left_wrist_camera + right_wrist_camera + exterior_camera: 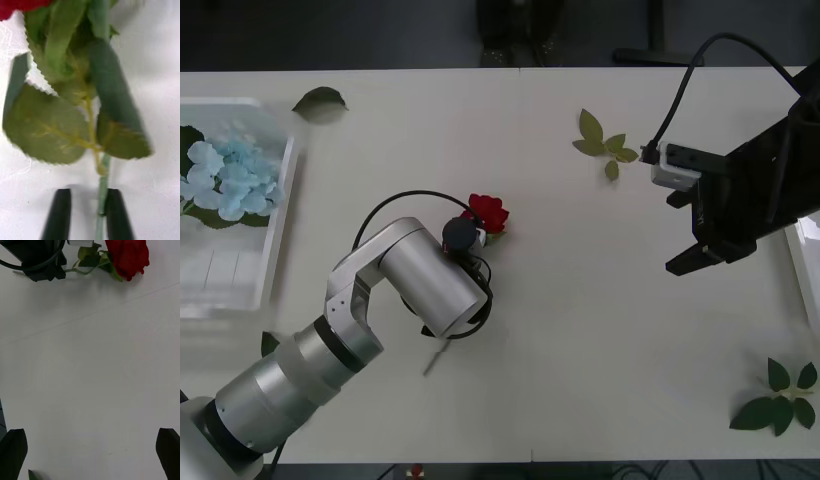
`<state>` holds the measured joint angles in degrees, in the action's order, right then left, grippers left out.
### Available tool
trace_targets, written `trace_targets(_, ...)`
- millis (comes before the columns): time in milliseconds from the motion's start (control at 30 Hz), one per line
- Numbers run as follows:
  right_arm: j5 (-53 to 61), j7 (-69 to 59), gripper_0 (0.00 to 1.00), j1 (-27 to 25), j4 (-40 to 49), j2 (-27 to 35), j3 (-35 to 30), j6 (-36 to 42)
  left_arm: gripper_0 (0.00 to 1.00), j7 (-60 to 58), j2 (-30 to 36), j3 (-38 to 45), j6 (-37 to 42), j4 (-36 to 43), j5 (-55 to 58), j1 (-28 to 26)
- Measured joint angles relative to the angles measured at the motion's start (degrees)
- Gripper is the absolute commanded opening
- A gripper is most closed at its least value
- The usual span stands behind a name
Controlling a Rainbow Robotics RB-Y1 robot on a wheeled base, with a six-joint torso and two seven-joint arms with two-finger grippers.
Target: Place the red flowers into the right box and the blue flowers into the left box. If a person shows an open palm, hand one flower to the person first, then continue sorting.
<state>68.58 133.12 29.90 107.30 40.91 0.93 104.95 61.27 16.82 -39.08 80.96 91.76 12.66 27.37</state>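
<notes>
Left gripper [84, 215] mid-table, black fingers [58, 215] partly open around a red rose's stem [102, 187], bloom [488, 212] just beyond. Right gripper [90, 453] spread wide, empty, hovering toward the right edge. Blue hydrangeas [230, 180] already in the left box [275, 240]; rose unsorted, right box [808, 265] waiting.

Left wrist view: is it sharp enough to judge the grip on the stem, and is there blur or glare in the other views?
Left wrist view: the red rose's leaves are soft and out of focus, yet the stem shows between the left gripper's black fingers. Front view: the left box is sharp along its rim. Right wrist view: even light, only a soft shadow under the rose.
</notes>
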Motion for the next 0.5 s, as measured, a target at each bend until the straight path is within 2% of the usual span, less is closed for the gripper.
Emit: trace_targets(500, 0.0, 0.0, 1.00, 0.0, 0.0, 0.0, 0.0, 0.0, 0.00, 0.0, 0.0, 0.0, 0.0, 0.0, 0.0, 0.0)
